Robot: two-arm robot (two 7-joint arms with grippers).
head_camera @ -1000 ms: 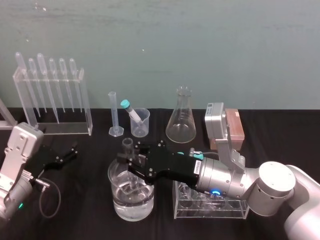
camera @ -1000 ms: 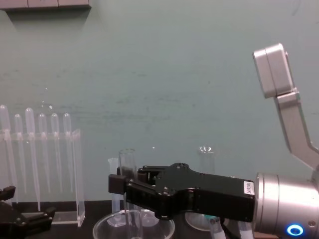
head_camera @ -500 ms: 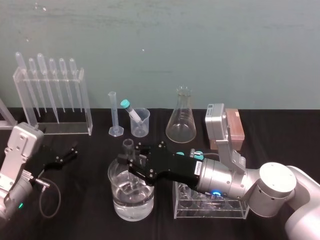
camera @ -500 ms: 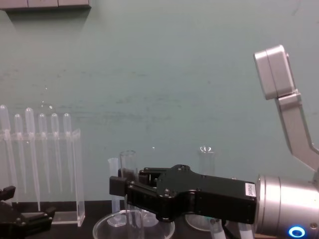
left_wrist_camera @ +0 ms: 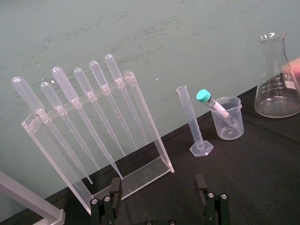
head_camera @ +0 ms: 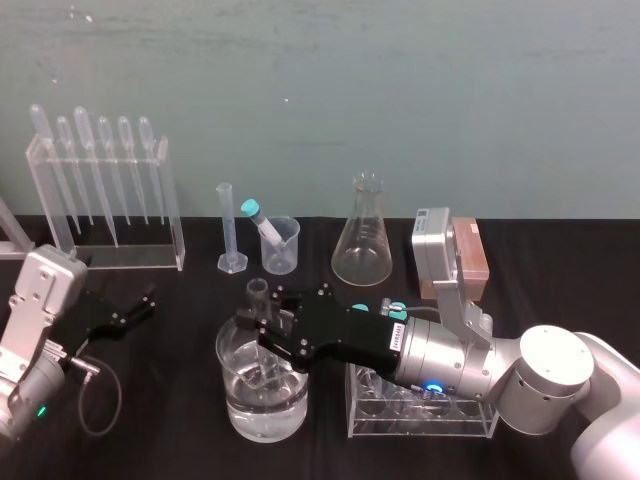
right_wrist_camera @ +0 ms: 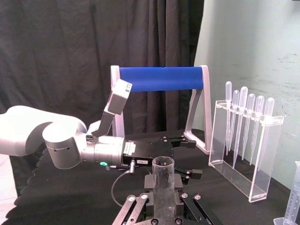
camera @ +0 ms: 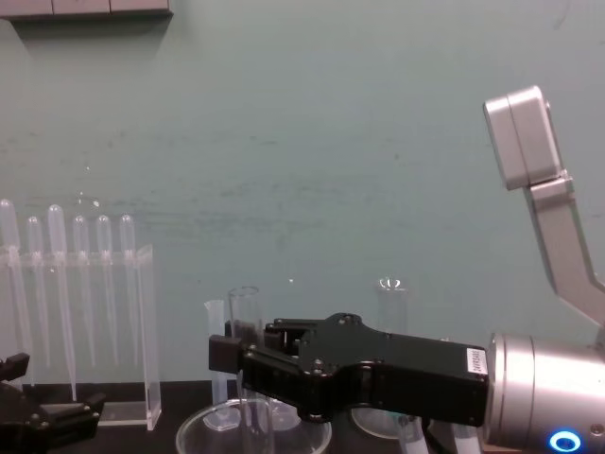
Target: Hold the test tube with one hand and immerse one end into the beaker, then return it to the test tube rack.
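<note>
A black-draped surface (head_camera: 170, 420) is running along a teal wall. In the head view the right gripper (head_camera: 258, 335) is reaching across from above the test tube rack (head_camera: 470, 420) and clamping the test tube (head_camera: 256, 296) upright over the beaker (head_camera: 240, 415), which is holding water. The tube's open mouth is standing above the gripper and its rounded end is going down inside the beaker's wall. Whether the tip is sitting under the water line is hard to tell through the glass, though it probably is. The left gripper (head_camera: 135, 308) is lying parked on the surface, well off to the left.

In the left wrist view, that gripper's fingers are standing spread with nothing between them, facing a pipette rack (left_wrist_camera: 145, 126) and a conical flask (left_wrist_camera: 276, 79).

In the right wrist view, the tube is rising straight up from between the closed-in fingers.

In the chest view, the tube is standing vertical with the black fingers crossing it below the mouth, and the beaker's rim is showing just underneath.

The dipping step is in hand, and seemingly near its end. The next move is calling for a straight lift until the tip is clearing the beaker's rim. After that comes a carry to the right over the rack, a line-up above a free hole, and a slow lowering before any release. The tube is slim glass, so tilting it or slackening the grip on the way would be risking a slip or a knock against the rack.
</note>
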